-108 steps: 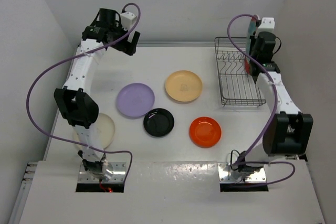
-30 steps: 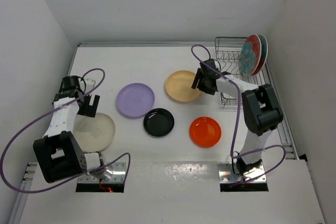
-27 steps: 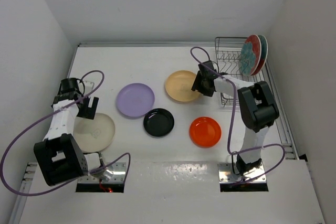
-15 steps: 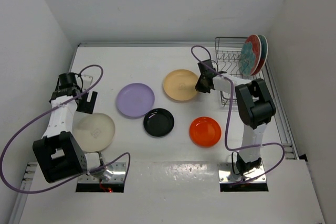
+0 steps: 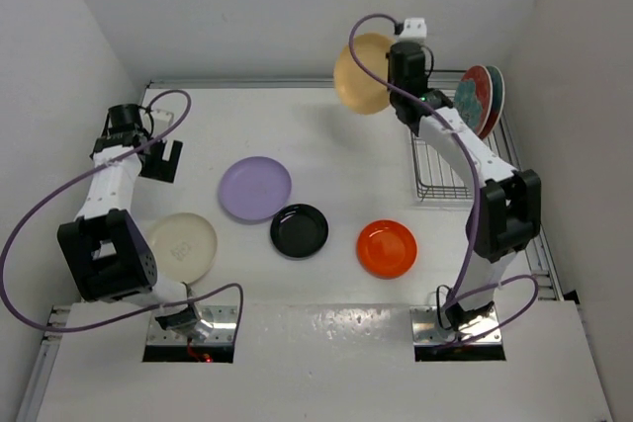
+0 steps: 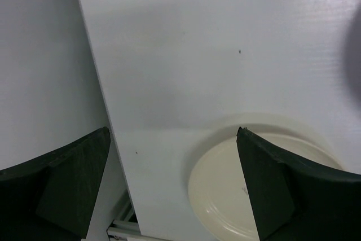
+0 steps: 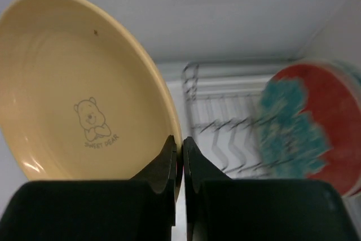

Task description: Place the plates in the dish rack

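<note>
My right gripper (image 5: pixel 396 76) (image 7: pixel 178 142) is shut on the rim of the pale yellow plate (image 5: pixel 363 73) (image 7: pixel 84 88) and holds it on edge in the air, left of the dish rack (image 5: pixel 450 150) (image 7: pixel 225 122). Two red plates with teal flowers (image 5: pixel 479 103) (image 7: pixel 307 125) stand in the rack's far end. The lavender plate (image 5: pixel 255 188), black plate (image 5: pixel 299 229), orange plate (image 5: pixel 387 248) and cream-white plate (image 5: pixel 180 245) (image 6: pixel 254 187) lie flat on the table. My left gripper (image 5: pixel 158 160) (image 6: pixel 172 134) is open and empty above the table's left edge, beyond the cream-white plate.
White walls close in the table on the left, back and right. The table's left edge (image 6: pixel 93 83) runs just under my left gripper. The purple cables (image 5: pixel 59 205) loop beside each arm.
My right gripper has taken the pale yellow plate off the table and lifted it up toward the back, next to the rack. My left gripper has moved away from the cream-white plate toward the back.
</note>
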Controlling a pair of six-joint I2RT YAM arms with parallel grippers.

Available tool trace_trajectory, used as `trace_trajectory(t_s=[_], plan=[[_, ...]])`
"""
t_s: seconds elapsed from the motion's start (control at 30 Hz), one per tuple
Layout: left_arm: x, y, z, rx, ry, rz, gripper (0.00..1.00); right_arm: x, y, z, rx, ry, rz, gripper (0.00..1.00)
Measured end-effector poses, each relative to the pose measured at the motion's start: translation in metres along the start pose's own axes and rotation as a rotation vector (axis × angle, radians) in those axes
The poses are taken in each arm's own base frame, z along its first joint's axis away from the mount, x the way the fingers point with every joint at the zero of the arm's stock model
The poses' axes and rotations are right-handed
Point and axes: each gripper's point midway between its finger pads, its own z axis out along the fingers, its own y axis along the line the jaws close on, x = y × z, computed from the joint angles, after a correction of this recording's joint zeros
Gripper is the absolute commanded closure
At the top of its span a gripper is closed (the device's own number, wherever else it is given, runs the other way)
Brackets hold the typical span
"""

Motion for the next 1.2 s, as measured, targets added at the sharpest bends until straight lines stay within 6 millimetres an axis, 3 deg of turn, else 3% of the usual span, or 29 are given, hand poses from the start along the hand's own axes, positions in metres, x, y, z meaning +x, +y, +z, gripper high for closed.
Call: trace_trajectory(t_s=[0.1, 0.2, 0.27, 0.37, 0.47, 0.57, 0.83, 1.07, 1.2], plan=[[-0.018, 0.009, 0.005, -0.008, -0.018, -0.004, 0.03, -0.066, -0.041, -0.009, 0.113, -0.163, -0.08, 1.0], [-0.03, 0.014, 0.012, -0.01, -0.024, -0.007, 0.03, -0.104, -0.1, -0.01, 0.288, -0.248, -0.144, 1.0], [-0.037, 0.017, 0.018, -0.009, -0.02, -0.007, 0.04, -0.113, -0.151, -0.009, 0.432, -0.248, -0.215, 1.0], [-0.042, 0.019, 0.029, -0.001, -0.009, -0.007, 0.04, -0.113, -0.206, -0.009, 0.596, -0.21, -0.308, 1.0], [-0.041, 0.017, 0.038, 0.012, 0.006, -0.009, 0.04, -0.101, -0.239, -0.007, 0.701, -0.152, -0.384, 1.0], [-0.038, 0.014, 0.044, 0.025, 0.022, -0.009, 0.04, -0.085, -0.245, 0.003, 0.737, -0.102, -0.44, 1.0], [-0.034, 0.011, 0.054, 0.04, 0.047, -0.007, 0.04, -0.038, -0.229, 0.035, 0.73, -0.001, -0.525, 1.0], [-0.036, 0.014, 0.054, 0.029, 0.043, -0.008, 0.04, -0.003, -0.224, 0.041, 0.797, 0.038, -0.582, 1.0], [-0.036, 0.014, 0.054, 0.028, 0.045, -0.007, 0.04, 0.006, -0.218, 0.038, 0.813, 0.026, -0.567, 1.0]])
